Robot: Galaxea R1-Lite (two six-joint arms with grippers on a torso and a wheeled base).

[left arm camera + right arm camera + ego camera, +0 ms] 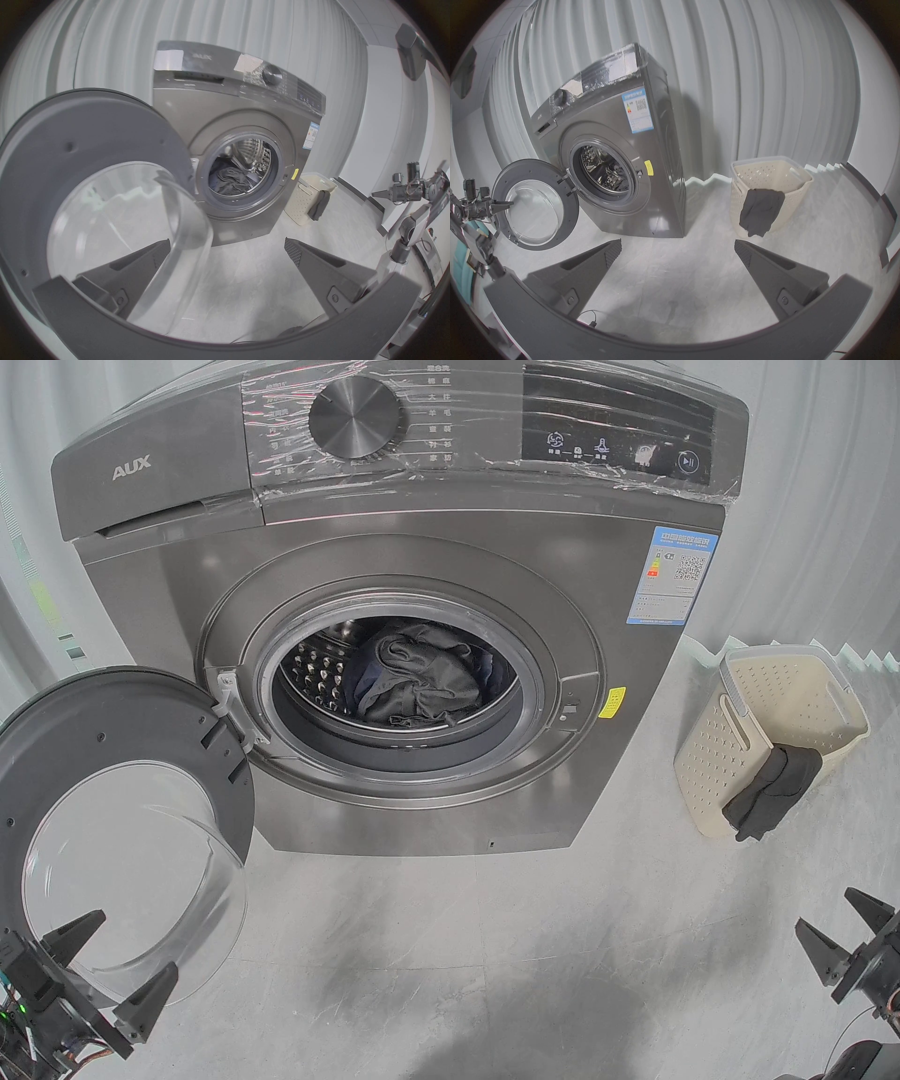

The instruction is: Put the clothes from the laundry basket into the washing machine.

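The grey washing machine [394, 641] stands with its round door [122, 801] swung wide to the left. Dark clothes [412, 674] lie inside the drum [234, 178]. To the right of the machine a cream laundry basket [797, 707] stands on the floor, and a dark garment [773, 791] hangs over its front rim [760, 211]. My left gripper [108, 969] is open, low at the left by the open door [93, 187], holding nothing. My right gripper [848, 932] is open and holding nothing, low at the right, in front of the basket [773, 187].
Pale grey floor [487, 941] stretches between the machine and my grippers. White curtains [754, 84] hang behind the machine and basket. The open door's glass bowl [140, 234] juts out close to my left fingers.
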